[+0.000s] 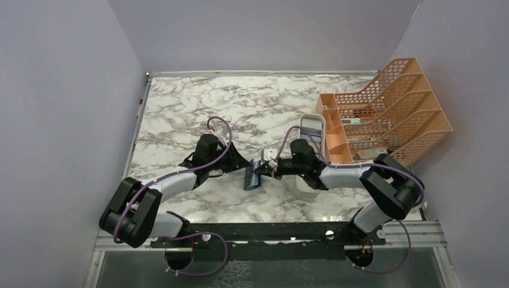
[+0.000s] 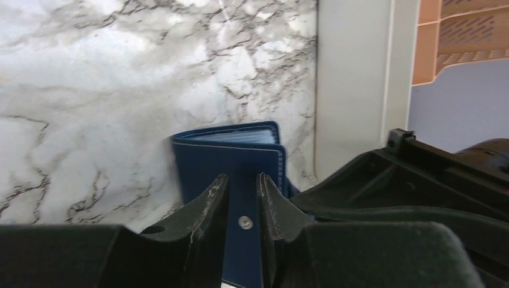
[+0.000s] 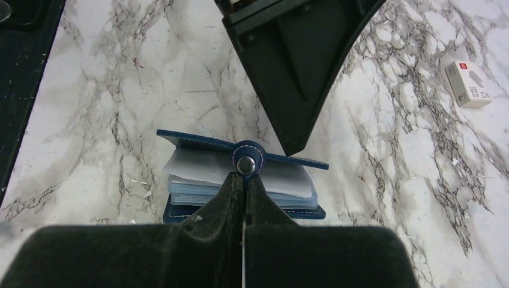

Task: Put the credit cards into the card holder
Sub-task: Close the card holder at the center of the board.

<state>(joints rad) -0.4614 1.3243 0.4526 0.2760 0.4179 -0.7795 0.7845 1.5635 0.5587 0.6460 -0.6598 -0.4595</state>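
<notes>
Right hand (image 3: 244, 178) pinches the metal-snap tab (image 3: 245, 157) of the stitched navy card holder (image 3: 192, 141), mid-frame on the marble table (image 3: 120, 90). Left hand (image 2: 243, 180) is slightly open in front of its blue cover. What the pale sleeves (image 3: 198, 171) hold is unclear.

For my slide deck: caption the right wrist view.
Right gripper pinches the navy card holder's snap tab, cover raised above its clear sleeves.

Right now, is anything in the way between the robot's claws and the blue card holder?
Nothing visible. The right gripper is shut on the snap tab of the card holder, and the left gripper is slightly open in front of the holder's cover.
</notes>
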